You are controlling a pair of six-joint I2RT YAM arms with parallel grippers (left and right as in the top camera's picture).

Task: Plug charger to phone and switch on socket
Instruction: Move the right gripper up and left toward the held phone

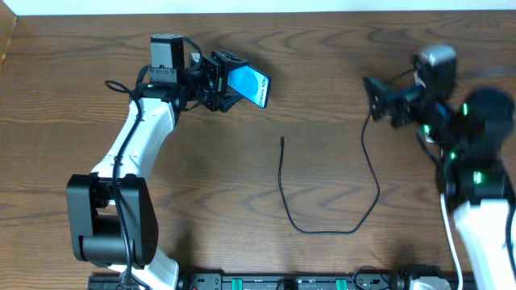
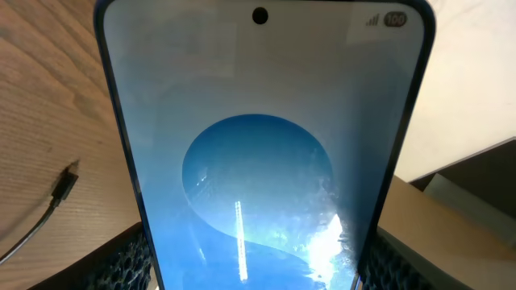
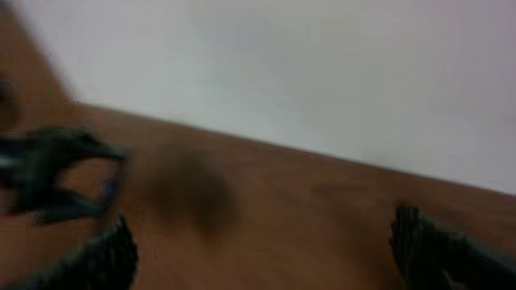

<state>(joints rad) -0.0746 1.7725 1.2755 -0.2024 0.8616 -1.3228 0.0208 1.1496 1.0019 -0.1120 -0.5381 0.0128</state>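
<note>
Toward the upper left of the overhead frame, we see the phone (image 1: pixel 250 84) pinched by the left gripper (image 1: pixel 219 83). It is a slim slab with a dark rim and a pale blue screen showing a deeper blue circle. From the left wrist view the phone fills nearly the whole frame. The screen is pale grey above and has a deep blue disc in the middle, with a small black camera hole at the top edge and a tiny status mark in the upper right corner. Its long axis runs up and down in that frame. The left fingers (image 2: pixel 131 262) press on its two long sides at the bottom corners. From overhead the long axis runs from the gripper out to the right and a little downward, with the camera end farthest from the gripper.

Near the middle of the wooden table (image 1: pixel 201 185) lies the charger (image 1: pixel 282 173). It is a thin black cable whose plug tip points toward the top of the frame. It runs down, curves right in a U and climbs toward the right gripper (image 1: pixel 372 98).

Blur smears the right wrist view, yet the right fingers (image 3: pixel 109 258) stand spread wide with only table between them.
</note>
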